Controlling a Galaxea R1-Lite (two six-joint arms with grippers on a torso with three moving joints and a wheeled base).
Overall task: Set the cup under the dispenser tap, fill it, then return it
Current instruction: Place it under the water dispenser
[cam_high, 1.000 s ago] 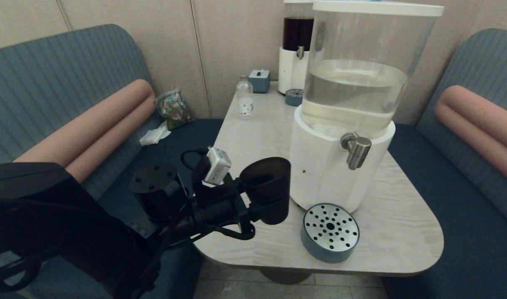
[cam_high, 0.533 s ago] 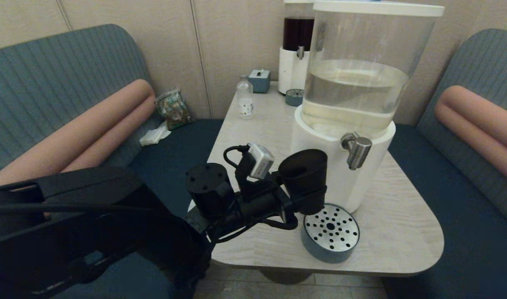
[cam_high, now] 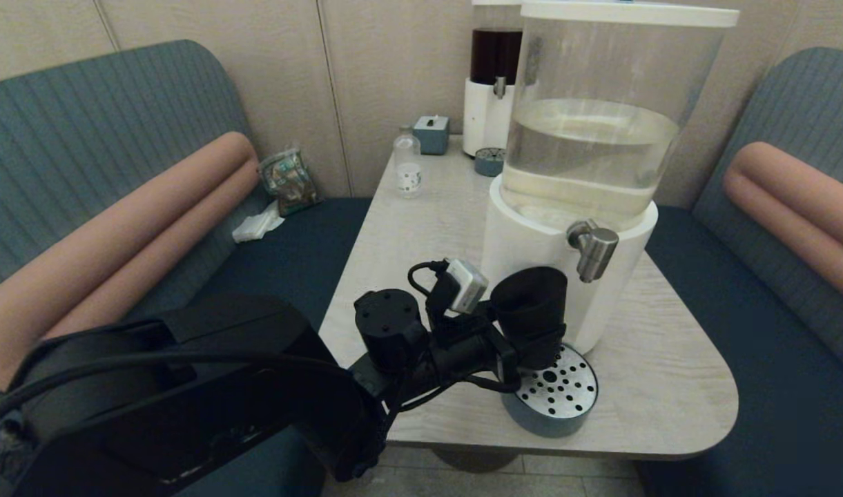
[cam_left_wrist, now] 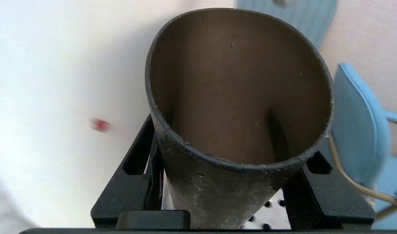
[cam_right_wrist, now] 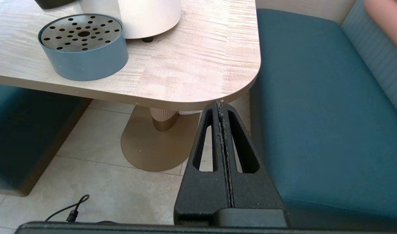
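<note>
The black cup [cam_high: 529, 308] is held upright in my left gripper [cam_high: 534, 339], whose fingers are shut on its lower body. It hangs over the left part of the round perforated drip tray [cam_high: 558, 397], close against the white dispenser base [cam_high: 514, 241]. The steel dispenser tap [cam_high: 594, 250] is a little to the right of the cup's rim and above it. In the left wrist view the cup [cam_left_wrist: 237, 97] looks empty, and the left gripper [cam_left_wrist: 227, 185] clamps it from both sides. My right gripper [cam_right_wrist: 221, 109] is shut and parked low, beside the table's near right corner.
A small clear bottle [cam_high: 407, 169], a blue box [cam_high: 431, 133], a second small tray [cam_high: 489, 161] and the dark-liquid dispenser [cam_high: 493, 90] stand at the back of the table [cam_high: 670, 386]. Teal benches flank both sides. My left arm covers the table's near left edge.
My left gripper has carried the cup to the right and slightly down, from left of the dispenser base to over the drip tray's left part, nearer the tap.
</note>
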